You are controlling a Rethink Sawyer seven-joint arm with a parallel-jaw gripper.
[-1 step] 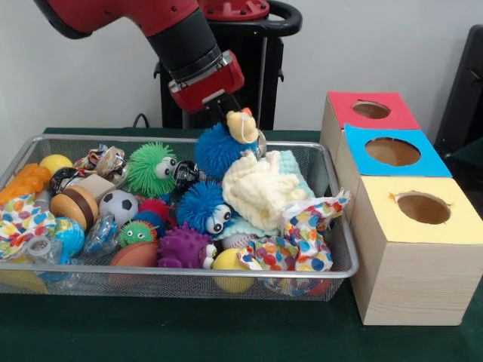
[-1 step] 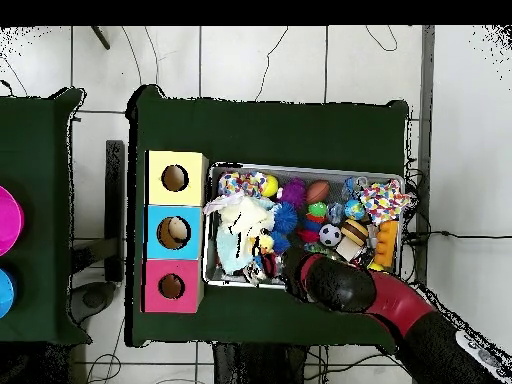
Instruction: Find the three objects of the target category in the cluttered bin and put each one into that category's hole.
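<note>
1. Front view: low and close, across the table, facing the wire bin and boxes.
2. Overhead view: high, straight down, covering the whole table.
3. Both share bin and boxes.

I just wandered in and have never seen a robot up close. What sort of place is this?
Probably a robotics lab set up for a sorting test: a red arm reaches into a wire bin crammed with toys, beside wooden boxes with coloured, holed tops, all on a green-covered table.

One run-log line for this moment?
hand: shut on duck toy | position: above wire bin, far side | boxes: three, beside bin | drop: not yet
</note>
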